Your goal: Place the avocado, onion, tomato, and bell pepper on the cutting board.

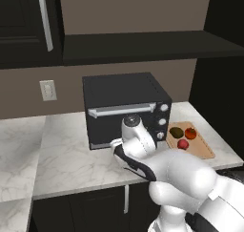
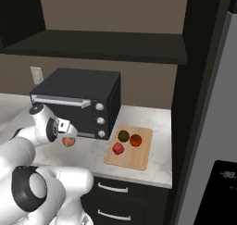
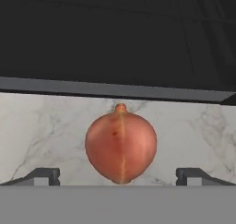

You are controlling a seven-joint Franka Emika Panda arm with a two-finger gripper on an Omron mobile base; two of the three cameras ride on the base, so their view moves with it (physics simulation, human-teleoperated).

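Cutting board (image 2: 139,161) held three pieces when I checked: avocado (image 2: 123,135), tomato (image 2: 135,140), and what looked like the bell pepper (image 2: 118,148), small so not sure. Onion (image 3: 120,144) sat on the worktop (image 1: 71,164) in front of the toaster oven (image 1: 121,95). Jaws stood wide open either side of it, gripping nothing.

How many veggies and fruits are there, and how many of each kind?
Onion, on the counter in front of the toaster oven: 1
Avocado, on the cutting board: 1
Tomato, on the board: 1
Bell pepper, on the board: 1
Total: 4
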